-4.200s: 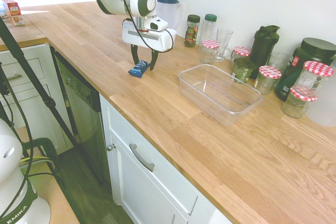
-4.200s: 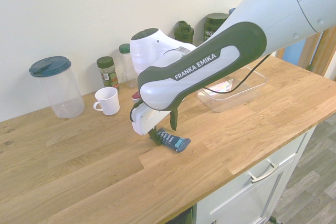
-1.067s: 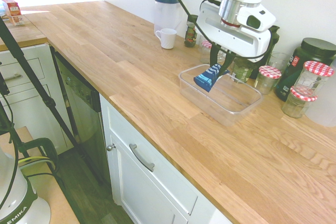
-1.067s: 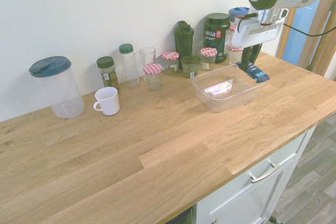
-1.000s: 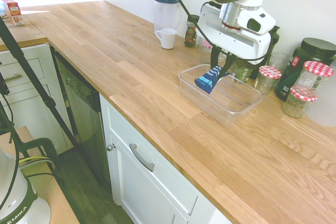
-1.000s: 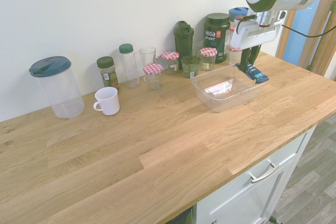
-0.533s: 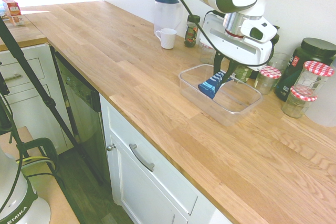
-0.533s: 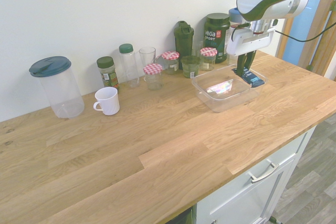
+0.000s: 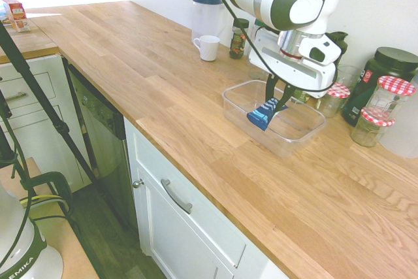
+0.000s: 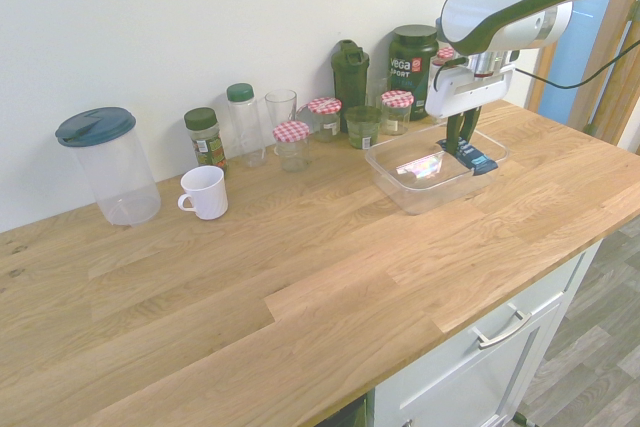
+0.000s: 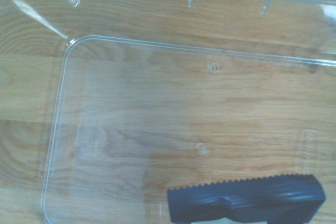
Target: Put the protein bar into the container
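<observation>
Pincer (image 9: 272, 101) clenched on bar (image 9: 263, 114), gripping 1 end; other end juts free, tilted down. Bar over tub (image 9: 302, 140), wrapper seemingly around rim height; contact with tub unclear. Tub sits open side up on surface (image 10: 250, 297), so bar can go in from above. 1 end gripped likely to let rest drop in first. Next, judging: lower inside tub, release. Risk: free end catching tub rim.
</observation>
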{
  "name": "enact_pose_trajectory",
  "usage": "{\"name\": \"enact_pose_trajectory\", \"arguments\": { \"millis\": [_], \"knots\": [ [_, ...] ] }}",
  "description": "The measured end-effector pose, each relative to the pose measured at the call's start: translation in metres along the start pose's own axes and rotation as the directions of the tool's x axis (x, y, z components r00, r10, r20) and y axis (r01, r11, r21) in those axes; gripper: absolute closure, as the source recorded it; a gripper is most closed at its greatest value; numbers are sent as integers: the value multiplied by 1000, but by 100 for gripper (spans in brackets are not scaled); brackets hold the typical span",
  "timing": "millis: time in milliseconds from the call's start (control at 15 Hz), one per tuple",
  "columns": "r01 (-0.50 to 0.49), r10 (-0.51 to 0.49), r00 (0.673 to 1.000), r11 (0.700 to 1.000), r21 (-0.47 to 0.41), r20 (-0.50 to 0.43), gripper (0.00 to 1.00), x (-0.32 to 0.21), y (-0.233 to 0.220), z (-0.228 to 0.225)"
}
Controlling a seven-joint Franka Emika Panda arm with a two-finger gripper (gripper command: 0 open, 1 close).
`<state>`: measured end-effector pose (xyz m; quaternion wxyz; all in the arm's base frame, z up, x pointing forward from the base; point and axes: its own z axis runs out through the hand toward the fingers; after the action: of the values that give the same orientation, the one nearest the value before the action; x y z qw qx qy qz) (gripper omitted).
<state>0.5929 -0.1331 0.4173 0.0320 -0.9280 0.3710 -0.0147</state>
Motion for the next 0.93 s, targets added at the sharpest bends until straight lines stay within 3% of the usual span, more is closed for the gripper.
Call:
{"name": "enact_pose_trajectory", "arguments": {
  "millis": [933],
  "knots": [
    [12, -12, 1000, 1000, -26, 13, 100, 36, -32, 16]
  ]
}}
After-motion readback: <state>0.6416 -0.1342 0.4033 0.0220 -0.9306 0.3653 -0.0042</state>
